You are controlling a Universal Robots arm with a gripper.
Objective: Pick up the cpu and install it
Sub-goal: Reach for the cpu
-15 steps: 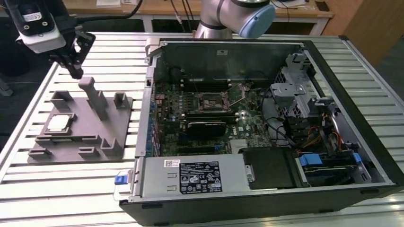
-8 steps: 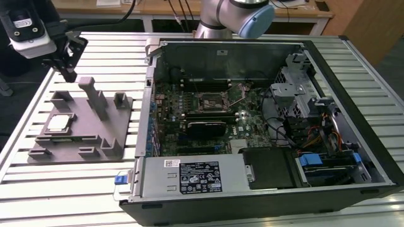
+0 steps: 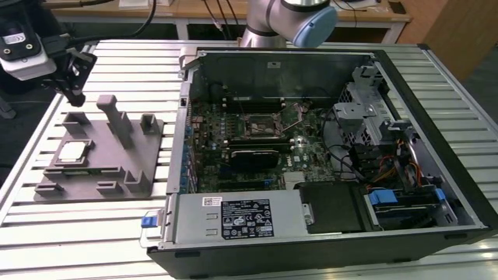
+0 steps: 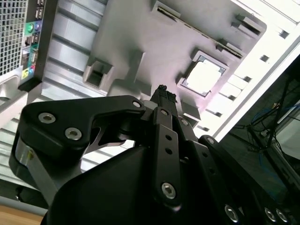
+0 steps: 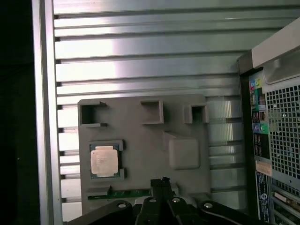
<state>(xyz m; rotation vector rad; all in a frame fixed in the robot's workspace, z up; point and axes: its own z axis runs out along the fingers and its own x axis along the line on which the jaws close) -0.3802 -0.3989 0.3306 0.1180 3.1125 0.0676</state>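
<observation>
The cpu (image 3: 72, 153) is a small silvery square chip lying in a recess of the grey plastic tray (image 3: 97, 175), at the exterior view's left of the computer case. Both wrist views show it too, the cpu (image 4: 202, 77) bright in the second wrist view and the cpu (image 5: 104, 161) flat in its pocket in the first. My gripper (image 3: 74, 92) hangs in the air above the tray's far corner, apart from the chip. Its fingertips (image 5: 162, 182) meet with nothing between them, and the gripper (image 4: 164, 93) looks shut there as well.
The open computer case (image 3: 404, 64) fills the exterior view's middle and right, with the motherboard's socket (image 3: 260, 123) in its centre. Upright posts (image 3: 116, 119) rise from the tray. The ribbed metal table (image 3: 70, 233) carries everything. The case's rear ports (image 5: 260, 126) lie beside the tray.
</observation>
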